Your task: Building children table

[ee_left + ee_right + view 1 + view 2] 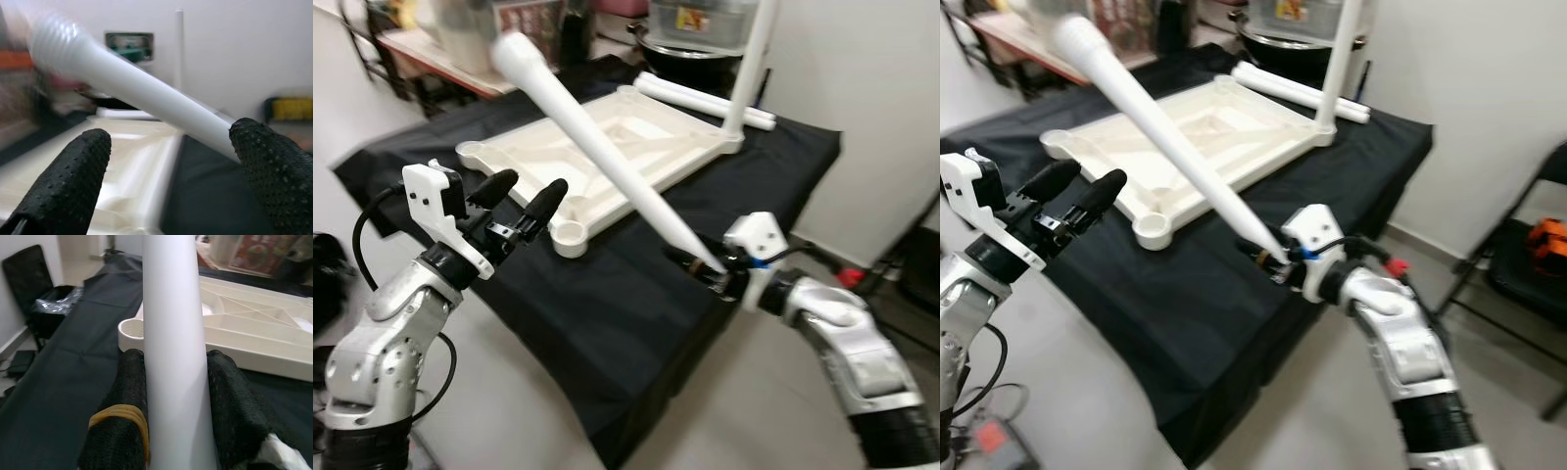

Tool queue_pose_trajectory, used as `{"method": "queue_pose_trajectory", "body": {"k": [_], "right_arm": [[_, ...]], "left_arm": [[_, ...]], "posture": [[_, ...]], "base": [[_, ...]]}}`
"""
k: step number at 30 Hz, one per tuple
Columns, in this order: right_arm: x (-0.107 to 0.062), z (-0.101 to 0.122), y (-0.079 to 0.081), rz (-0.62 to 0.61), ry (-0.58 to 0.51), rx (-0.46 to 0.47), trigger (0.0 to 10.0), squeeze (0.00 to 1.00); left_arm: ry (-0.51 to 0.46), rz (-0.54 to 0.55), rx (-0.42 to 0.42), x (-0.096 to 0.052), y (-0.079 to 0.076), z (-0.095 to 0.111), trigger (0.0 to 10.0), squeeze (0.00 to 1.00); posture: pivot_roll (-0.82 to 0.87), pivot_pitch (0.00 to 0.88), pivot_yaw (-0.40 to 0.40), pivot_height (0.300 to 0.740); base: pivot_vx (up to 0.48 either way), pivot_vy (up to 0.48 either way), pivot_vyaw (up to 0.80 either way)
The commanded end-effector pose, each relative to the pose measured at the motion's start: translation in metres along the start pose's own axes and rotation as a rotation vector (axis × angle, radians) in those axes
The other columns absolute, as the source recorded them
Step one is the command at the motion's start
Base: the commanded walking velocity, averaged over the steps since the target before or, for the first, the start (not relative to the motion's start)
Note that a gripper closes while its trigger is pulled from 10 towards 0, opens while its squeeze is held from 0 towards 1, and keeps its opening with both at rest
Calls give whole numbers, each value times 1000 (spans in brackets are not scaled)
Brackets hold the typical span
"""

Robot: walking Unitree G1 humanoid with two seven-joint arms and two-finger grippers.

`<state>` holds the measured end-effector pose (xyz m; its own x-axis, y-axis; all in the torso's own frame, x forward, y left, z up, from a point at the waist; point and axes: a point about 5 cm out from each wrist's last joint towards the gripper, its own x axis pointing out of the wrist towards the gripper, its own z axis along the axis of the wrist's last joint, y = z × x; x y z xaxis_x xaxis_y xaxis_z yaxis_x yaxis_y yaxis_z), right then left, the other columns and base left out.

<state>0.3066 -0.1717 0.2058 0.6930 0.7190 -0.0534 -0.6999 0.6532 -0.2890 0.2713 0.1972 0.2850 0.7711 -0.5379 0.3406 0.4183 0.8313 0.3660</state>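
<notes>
right gripper (713, 271): jaws clamped on narrow end of white table leg (597, 152) | leg slants up-left, threaded end high above upturned tabletop (607, 147) on counter (607, 323) | left gripper (521, 198): jaws apart, empty, near corner socket (570, 236)

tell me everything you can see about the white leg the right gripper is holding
The table leg is a long, smooth, white, plastic-looking tube that tapers to a narrow end and has a ribbed, threaded wide end. The right gripper clamps its narrow end between both black fingers. It slants up and away to the robot's left, crossing above the upturned white tabletop without touching it. The left gripper is open near it, not gripping.
</notes>
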Motion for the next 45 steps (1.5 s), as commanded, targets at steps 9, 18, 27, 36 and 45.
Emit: {"method": "queue_pose_trajectory", "body": {"k": [9, 18, 27, 36, 45], "right_arm": [[20, 22, -5, 193, 92, -103, 10000, 0], [42, 32, 6, 298, 181, -103, 10000, 0], [50, 48, 11, 346, 168, -133, 10000, 0], [53, 52, 18, 362, 166, -126, 10000, 0], [51, 52, 17, 344, 172, -119, 10000, 0]], "left_arm": [[20, -234, 1218, 33, 5, 39, 10000, 0], [18, -604, 1435, 33, -16, 3, 10000, 0], [33, -733, 1625, 41, -4, -3, 10000, 0], [190, -776, 1689, 45, 14, -22, 10000, 0], [262, -754, 1653, 44, 24, -26, 0, 0]], "posture": [[-1, 86, -40, 740], [9, 79, -49, 740], [4, 78, -54, 740], [-3, 76, -52, 740], [-5, 78, -50, 740]], "base": [[0, 0, 0], [0, 0, 0], [0, 0, 0], [0, 0, 0], [0, 0, 0]]}}
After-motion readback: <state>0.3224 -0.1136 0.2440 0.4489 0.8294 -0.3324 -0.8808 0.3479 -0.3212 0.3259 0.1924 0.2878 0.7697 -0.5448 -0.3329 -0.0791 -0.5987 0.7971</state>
